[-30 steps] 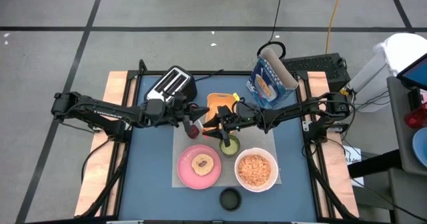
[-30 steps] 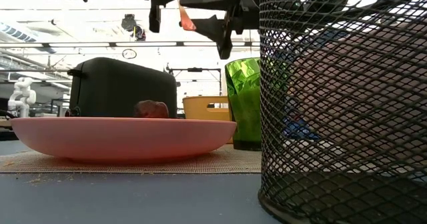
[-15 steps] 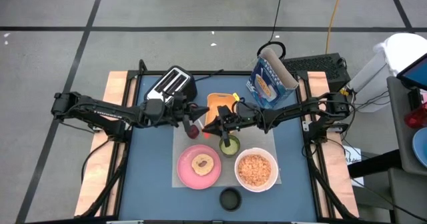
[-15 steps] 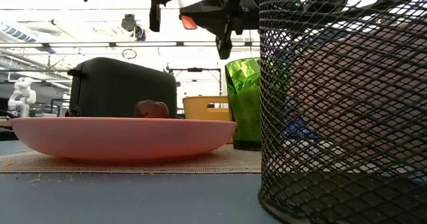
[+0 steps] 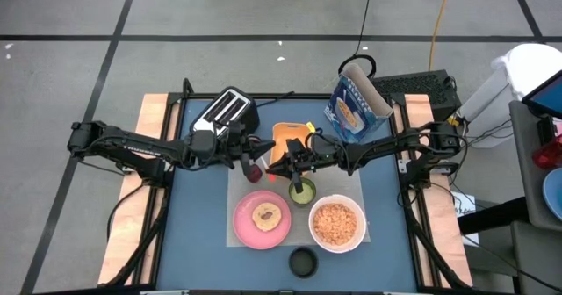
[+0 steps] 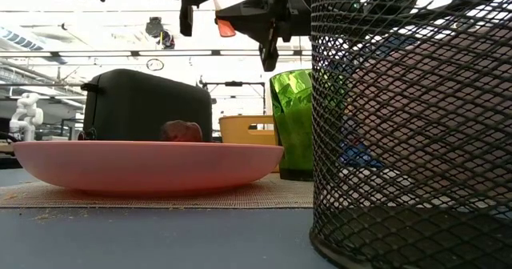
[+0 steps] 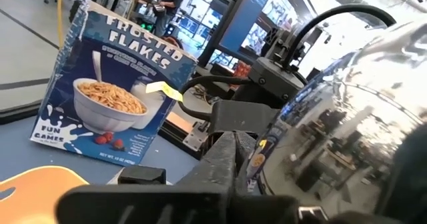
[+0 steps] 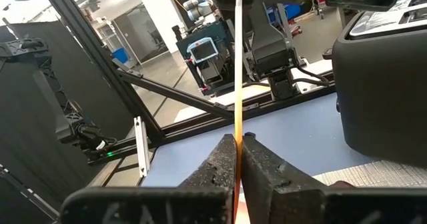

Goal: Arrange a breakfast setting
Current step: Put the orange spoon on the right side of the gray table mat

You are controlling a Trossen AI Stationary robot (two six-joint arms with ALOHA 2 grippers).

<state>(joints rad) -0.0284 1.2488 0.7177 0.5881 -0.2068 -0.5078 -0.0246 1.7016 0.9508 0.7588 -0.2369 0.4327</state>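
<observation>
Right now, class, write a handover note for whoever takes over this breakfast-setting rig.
Grippers: left gripper and right gripper are both shut on the red-handled spoon in mid-air, apparently a handover.
Done: bagel on the pink plate, white bowl filled, green cup beside them.
Behind: orange tray, cereal box, dark-red fruit.
Left: probably the left lets go and the spoon is set down.

Blue cardboard cereal box (image 7: 110,94) stands upright on the blue table (image 7: 40,159). Orange plastic tray (image 7: 37,184) corner lies near it. Shiny silver spoon bowl (image 7: 347,127) fills the close foreground.
</observation>
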